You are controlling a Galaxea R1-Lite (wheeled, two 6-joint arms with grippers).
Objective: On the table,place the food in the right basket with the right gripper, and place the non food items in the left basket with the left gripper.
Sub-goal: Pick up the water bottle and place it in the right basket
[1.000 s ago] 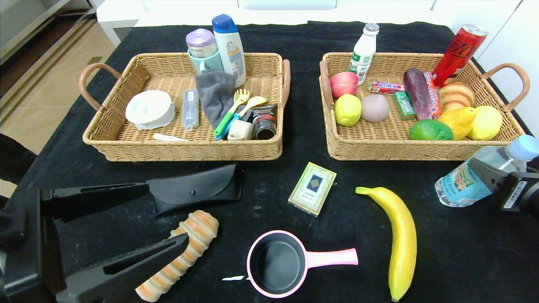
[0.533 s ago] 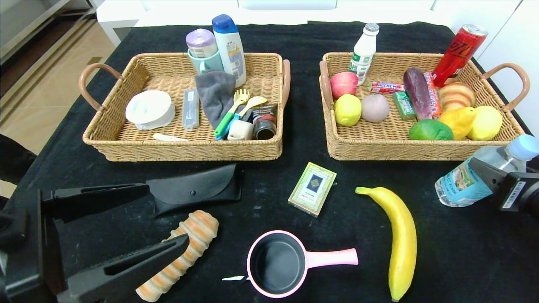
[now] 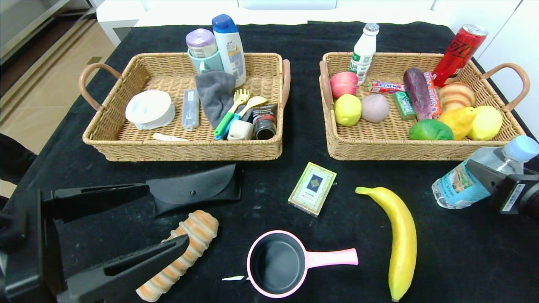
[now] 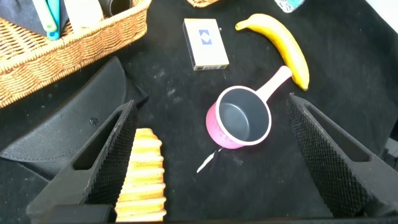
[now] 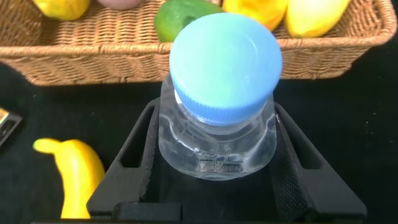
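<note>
Right gripper [image 5: 211, 180] has just clamped the bottle [image 3: 463, 187] and tips it up; basket [image 3: 337, 147] next. Left gripper [image 3: 164, 219] hangs spread.

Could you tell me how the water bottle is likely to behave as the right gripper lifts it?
The water bottle looks smooth, clear and round, so it may slip or twist between the right gripper fingers. They clasp it around the middle, so its body would probably swing little.

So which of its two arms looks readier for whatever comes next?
The right. Its right gripper is closed on the water bottle, right beside the right basket. The left gripper hangs open over the bread roll, holding nothing.
</note>
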